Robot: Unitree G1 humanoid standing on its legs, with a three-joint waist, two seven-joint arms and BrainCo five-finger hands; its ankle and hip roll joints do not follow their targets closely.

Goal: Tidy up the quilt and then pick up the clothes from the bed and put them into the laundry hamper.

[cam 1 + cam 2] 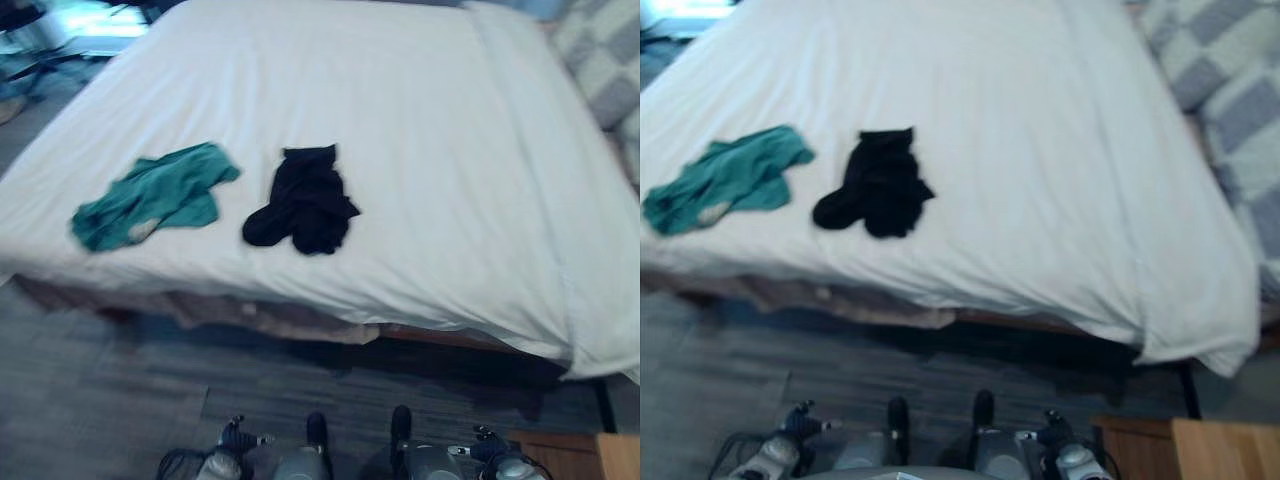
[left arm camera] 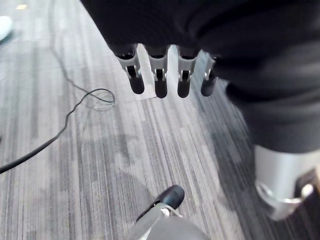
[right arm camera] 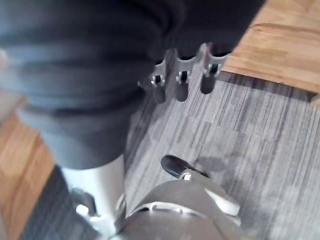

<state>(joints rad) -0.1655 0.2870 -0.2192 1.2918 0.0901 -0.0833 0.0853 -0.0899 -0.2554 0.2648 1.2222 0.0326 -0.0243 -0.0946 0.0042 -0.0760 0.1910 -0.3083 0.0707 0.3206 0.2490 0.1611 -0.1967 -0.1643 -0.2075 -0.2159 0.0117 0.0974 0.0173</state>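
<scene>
Lying on quilt (image 1: 430,150): green garment (image 1: 150,195), black garment (image 1: 305,200) | left hand (image 2: 160,75), right hand (image 3: 182,75) relaxed, empty

Head stereo pair above bed (image 1: 400,120)

On the white-quilted bed (image 1: 420,150), the crumpled teal cloth garment (image 1: 150,195) lies just left of the crumpled black cloth garment (image 1: 303,200).
</scene>
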